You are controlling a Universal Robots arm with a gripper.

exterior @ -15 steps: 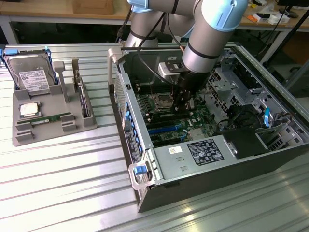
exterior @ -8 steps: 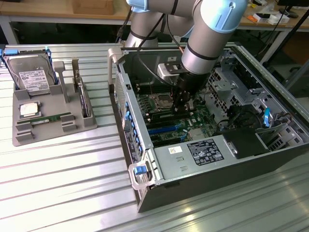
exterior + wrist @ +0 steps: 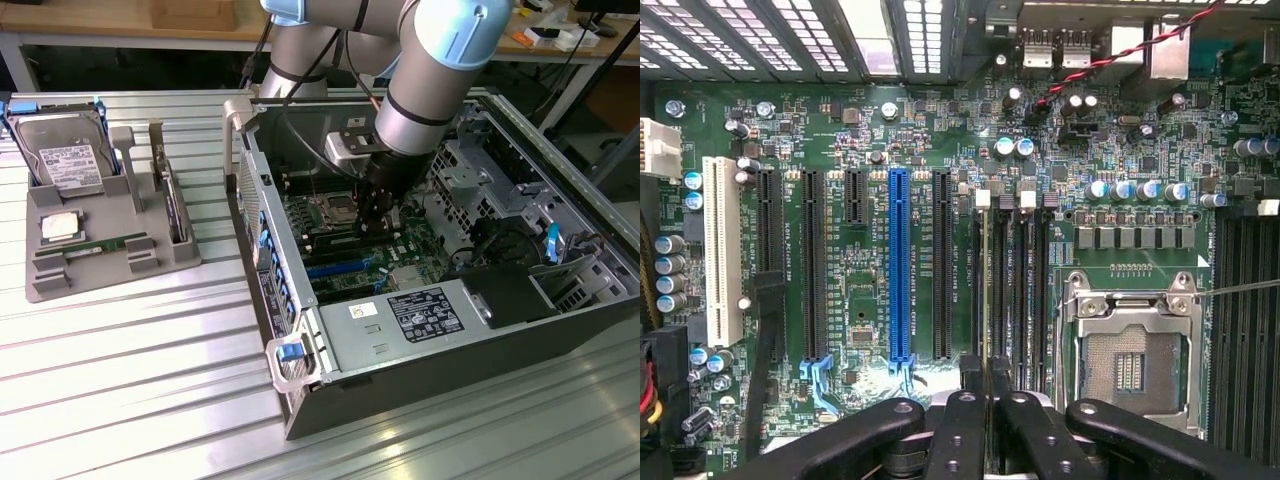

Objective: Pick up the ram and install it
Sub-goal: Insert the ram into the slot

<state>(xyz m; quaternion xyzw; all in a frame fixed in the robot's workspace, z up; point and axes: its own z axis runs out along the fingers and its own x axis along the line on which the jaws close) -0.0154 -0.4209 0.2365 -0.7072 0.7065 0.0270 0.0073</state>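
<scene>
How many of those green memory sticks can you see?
2. One ram stick is gripped edge-on in the jaws, over the motherboard. A second ram stick lies flat in the grey tray at the exterior view's left. Others may be hidden.

Open computer case (image 3: 300, 300) beside grey tray (image 3: 60, 275) holding hard drive (image 3: 68, 165) and processor (image 3: 60, 227)

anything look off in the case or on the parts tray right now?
Nothing stands out. The gripper is shut on the ram, held edge-on, in line with the memory slots beside the open, empty CPU socket. Tray parts sit in their recesses.
</scene>
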